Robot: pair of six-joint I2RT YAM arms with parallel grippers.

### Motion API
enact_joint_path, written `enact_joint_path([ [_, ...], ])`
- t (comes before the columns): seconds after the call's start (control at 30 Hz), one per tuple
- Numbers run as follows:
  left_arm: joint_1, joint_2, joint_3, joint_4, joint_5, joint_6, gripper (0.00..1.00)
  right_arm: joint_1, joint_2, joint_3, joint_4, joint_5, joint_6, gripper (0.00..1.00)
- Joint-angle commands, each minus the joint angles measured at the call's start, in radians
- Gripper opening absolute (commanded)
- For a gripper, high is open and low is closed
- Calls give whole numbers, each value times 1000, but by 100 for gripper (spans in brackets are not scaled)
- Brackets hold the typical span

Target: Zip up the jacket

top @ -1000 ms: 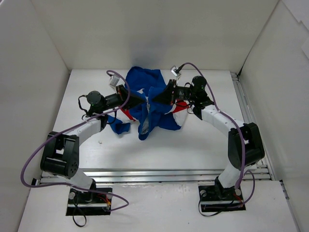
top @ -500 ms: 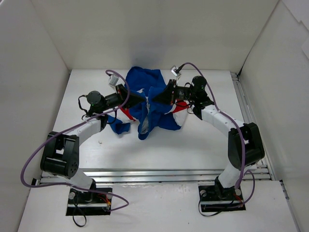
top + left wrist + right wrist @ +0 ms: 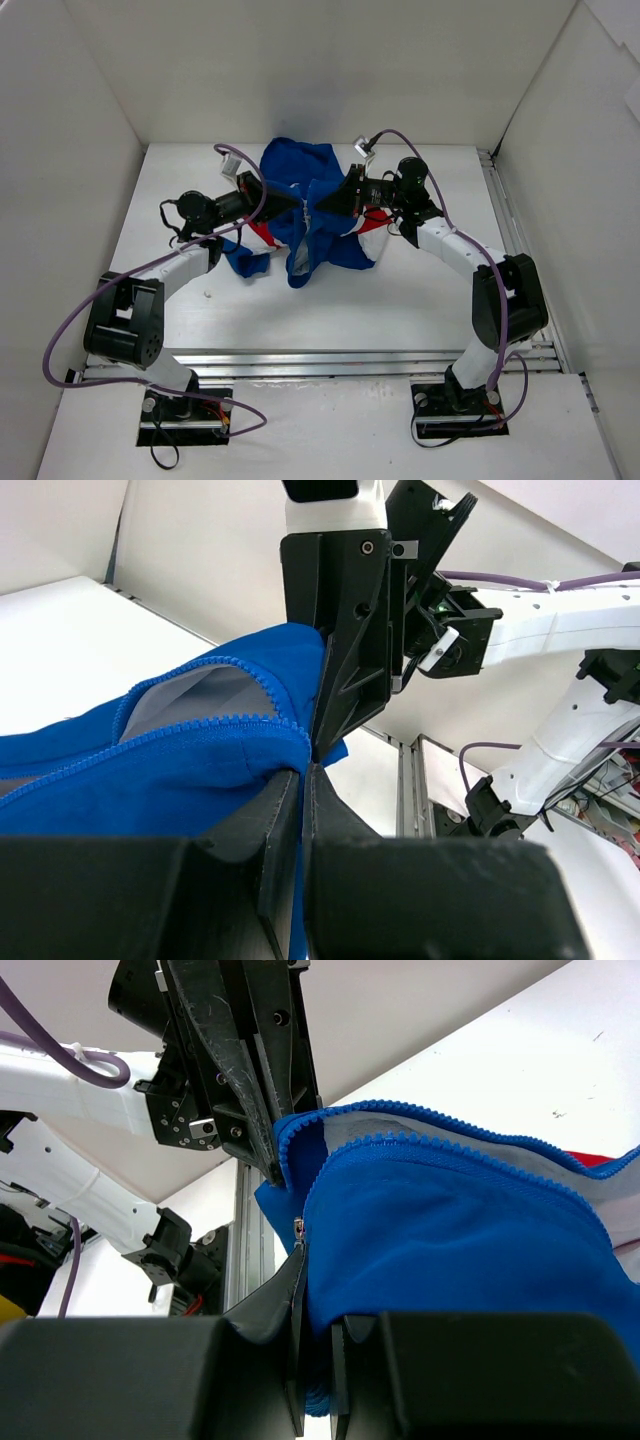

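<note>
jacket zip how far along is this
Done: the left tool and right tool are each shut on the jacket at its front opening, which is raised between them. In hand: the right tool's grip sits beside the zipper pull. Left: the zipper teeth lie in two separate rows, so no zipping shows as done.

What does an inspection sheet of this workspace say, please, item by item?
Surface: white table.
Job's things: blue jacket bunched mid-table, partly held up; zipper open where visible.
Clutter: small white speck on the table's left part.
Grippers: left gripper and right gripper, fingers shut on the jacket's front edges.
Cables: purple cables, one per side, hanging in loops.
Surroundings: white walls; metal rails.
</note>
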Motion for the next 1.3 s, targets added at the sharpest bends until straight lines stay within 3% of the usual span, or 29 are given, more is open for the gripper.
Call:
enact_joint_path([
  [0.0,5,-13,29,154,23,-30,0,4,-12,43,113,-9,5,0],
  [0.33,5,-24,25,74,15,25,0,7,-27,45,114,-8,6,0],
  [0.53,-5,-55,28,-53,0,123,0,6,-36,48,116,-5,8,0],
  [1.27,-5,-53,28,21,-5,56,0,1,-1,56,120,15,9,0],
])
